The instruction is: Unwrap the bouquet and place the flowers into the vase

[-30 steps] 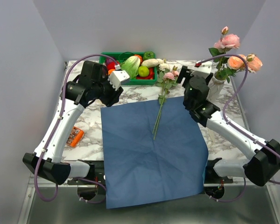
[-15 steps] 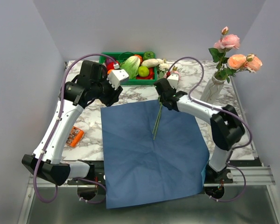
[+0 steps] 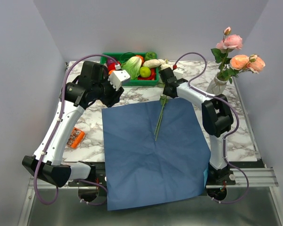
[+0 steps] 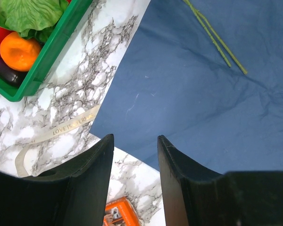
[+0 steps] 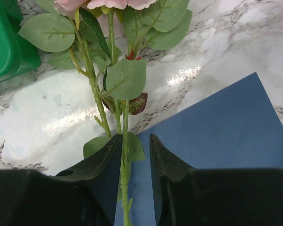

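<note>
Blue paper (image 3: 151,155) is spread flat over the desk (image 3: 85,125), with its near end hung past the near edge. A small orange item (image 3: 75,137) is seen by the left edge.

The loose flowers (image 3: 159,117) are laid on the paper's far half. Their cut stem ends point toward the paper's middle and the heads lie past its far edge on bare marble. In the right wrist view the pink blooms are cropped at the top.

The right end effector (image 5: 134,139) is set low at the paper's far edge, its fingers narrowed around the stems. One stem is seen against one finger and a gap shows on the other side, so a firm pinch cannot be confirmed, possibly just a loose bracket.

The left end effector (image 4: 134,141) is held above the paper's far-left corner, fingers spread, nothing between them. A cream ribbon (image 4: 61,132) is laid on the marble between that corner and the green crate (image 4: 52,52).

The crate, filled with vegetables, is set at the far edge, left of centre. The vase (image 3: 216,85) is stood near the far-right corner, with pink and peach roses (image 3: 233,42) held in it.
</note>
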